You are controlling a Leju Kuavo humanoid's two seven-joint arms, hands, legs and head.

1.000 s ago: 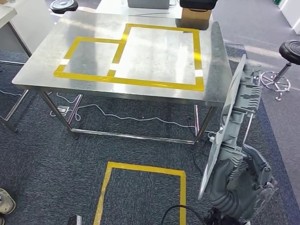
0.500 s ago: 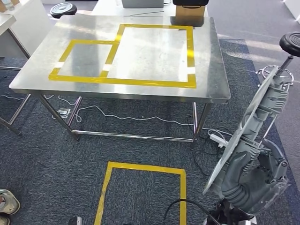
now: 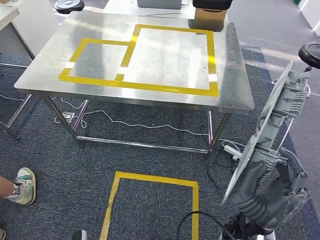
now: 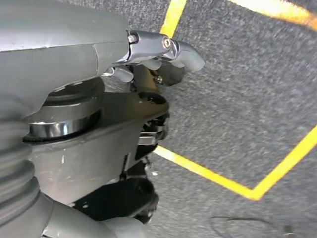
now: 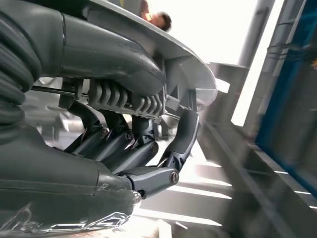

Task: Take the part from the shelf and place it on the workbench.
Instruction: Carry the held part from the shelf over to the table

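Since half a second ago my camera has swung, and a shoe (image 3: 23, 186) has stepped in. From the head: right hand (image 3: 277, 192) grips the part (image 3: 272, 117), long axis slanting up from the fingers; workbench (image 3: 241, 95) ahead-left. Left wrist: left hand (image 4: 164, 52) over carpet, grasp unclear. Right wrist: fingers (image 5: 134, 153) clenched under the part's ribs.
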